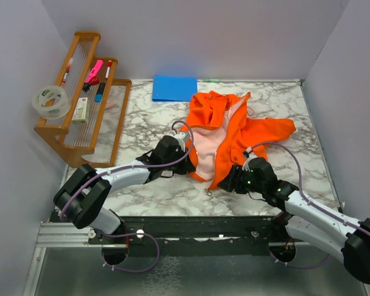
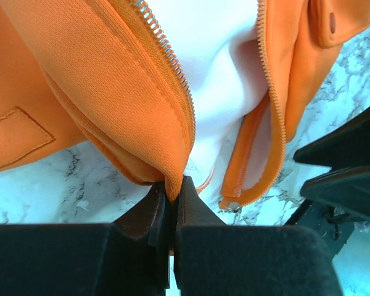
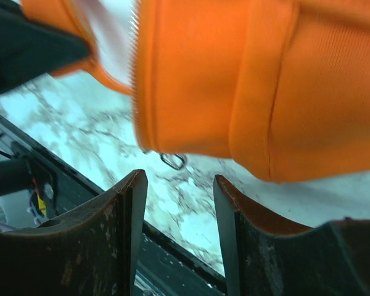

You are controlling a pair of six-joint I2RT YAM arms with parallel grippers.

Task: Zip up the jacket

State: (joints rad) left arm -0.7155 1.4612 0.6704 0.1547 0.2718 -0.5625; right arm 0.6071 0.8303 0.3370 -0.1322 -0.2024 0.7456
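The orange jacket (image 1: 234,129) lies open on the marble table, pink lining up. My left gripper (image 1: 187,163) is shut on the bottom corner of its left front panel (image 2: 172,185), right beside that panel's zipper teeth (image 2: 166,55). The other panel's zipper strip (image 2: 268,123) hangs loose to the right. My right gripper (image 1: 224,180) stands open at the lower hem of the right panel (image 3: 265,92), nothing between its fingers (image 3: 132,191). The small metal zipper pull (image 3: 174,161) dangles just beyond the fingertips, untouched, and also shows from above (image 1: 208,192).
A flat blue rectangle (image 1: 174,88) lies at the back behind the jacket. A wooden rack (image 1: 86,111) with pens and a tape roll (image 1: 50,102) stands at the left wall. The table's front rail (image 1: 191,223) runs close to both grippers.
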